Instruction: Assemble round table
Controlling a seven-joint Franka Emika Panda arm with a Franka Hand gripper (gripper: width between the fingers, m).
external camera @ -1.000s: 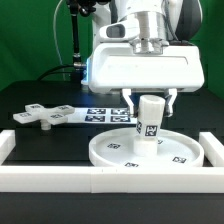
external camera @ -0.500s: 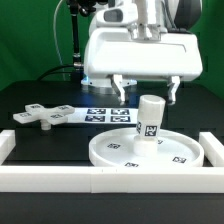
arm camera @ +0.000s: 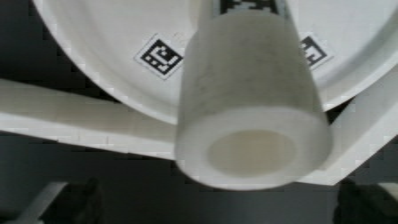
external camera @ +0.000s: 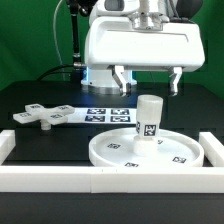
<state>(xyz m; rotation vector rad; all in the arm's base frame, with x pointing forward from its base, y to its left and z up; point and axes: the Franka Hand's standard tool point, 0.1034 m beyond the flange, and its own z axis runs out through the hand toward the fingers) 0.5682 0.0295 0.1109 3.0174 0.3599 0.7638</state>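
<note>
The large rimmed round disc (external camera: pixel 141 151) lies flat on the table inside the white border rails. The short cylindrical leg (external camera: pixel 149 119) stands upright at its centre, tags on its side. My gripper (external camera: pixel 147 82) hangs open and empty straight above the leg, fingertips clear of its top. The flat cross-shaped base (external camera: pixel 38 114) lies on the table at the exterior view's left. In the wrist view I look down on the leg (arm camera: pixel 253 120) and its hollow top end, with the disc (arm camera: pixel 107 55) under it. My fingers show only as dark blurs at the frame edge.
The marker board (external camera: pixel 104 114) lies flat behind the disc. A long white border rail (external camera: pixel 110 180) runs along the front, with side rails at both ends. Dark table surface lies around the cross base.
My gripper has let go of the leg and risen straight up. The leg stays standing upright on the disc.
</note>
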